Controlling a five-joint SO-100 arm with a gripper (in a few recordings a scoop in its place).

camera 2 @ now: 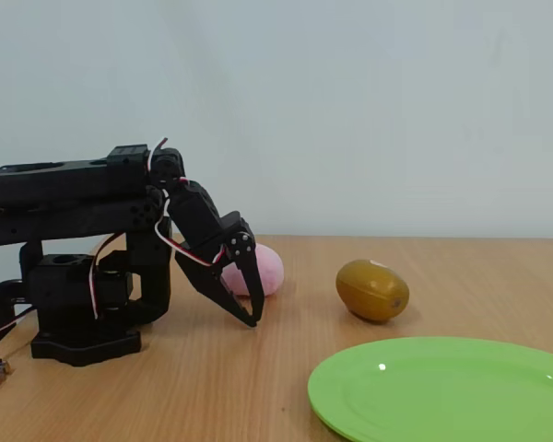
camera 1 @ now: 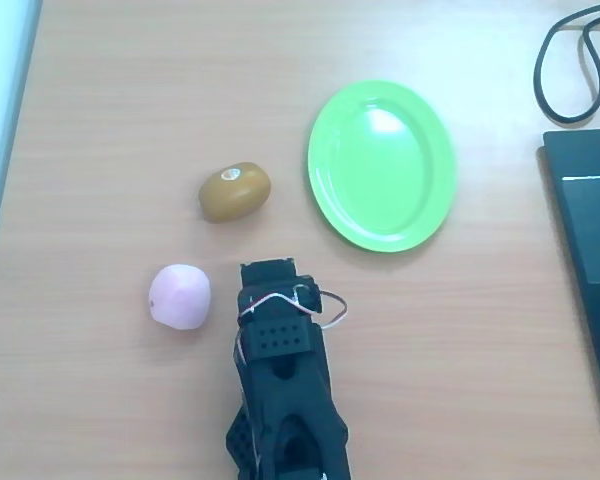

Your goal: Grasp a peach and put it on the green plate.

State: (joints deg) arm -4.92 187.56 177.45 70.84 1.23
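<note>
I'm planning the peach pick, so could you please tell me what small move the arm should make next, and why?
Probably swing the gripper left in the overhead view toward the peach and open its jaws. They look closed and sit beside the fruit, not around it; the green plate holds nothing yet.

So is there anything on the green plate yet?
Nothing: the green plate lies bare in the overhead view. The peach sits on the table beside the end effector, and the brown fruit lies left of the plate. What is under the plate is hidden.
</note>
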